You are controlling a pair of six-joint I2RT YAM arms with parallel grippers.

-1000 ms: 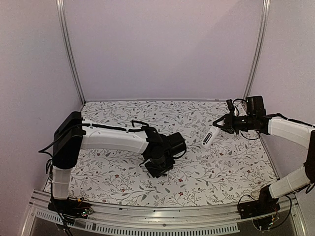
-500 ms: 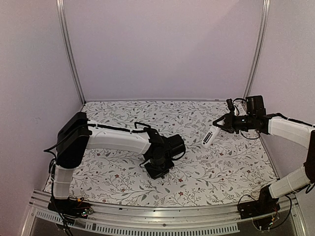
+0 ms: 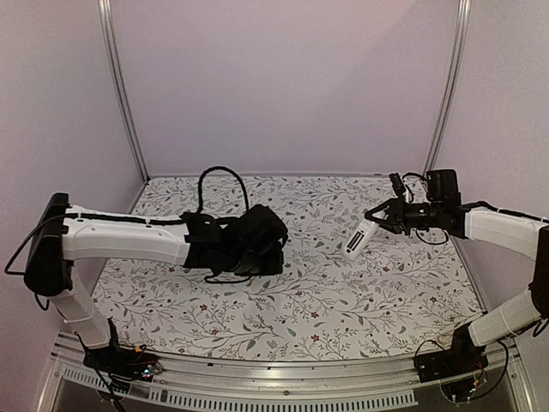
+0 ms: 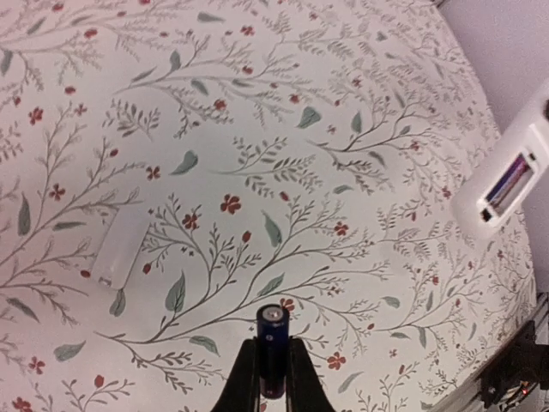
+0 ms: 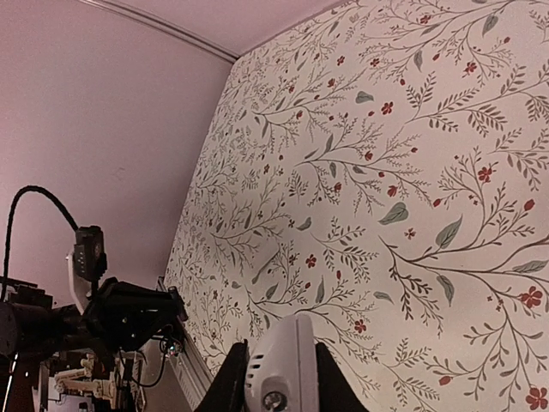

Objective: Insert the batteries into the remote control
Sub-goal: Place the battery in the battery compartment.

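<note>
The left tool (image 4: 273, 360) is clamped on one battery (image 4: 272, 326) above the mid worktop (image 4: 257, 129). The right tool (image 3: 380, 215), far right, grips the remote control (image 3: 358, 239) aloft. A pale piece (image 4: 120, 245), possibly its cover, lies flat.

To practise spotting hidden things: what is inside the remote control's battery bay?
The remote control shows an open bay, dark and purplish inside; whether anything sits there cannot be told.
</note>
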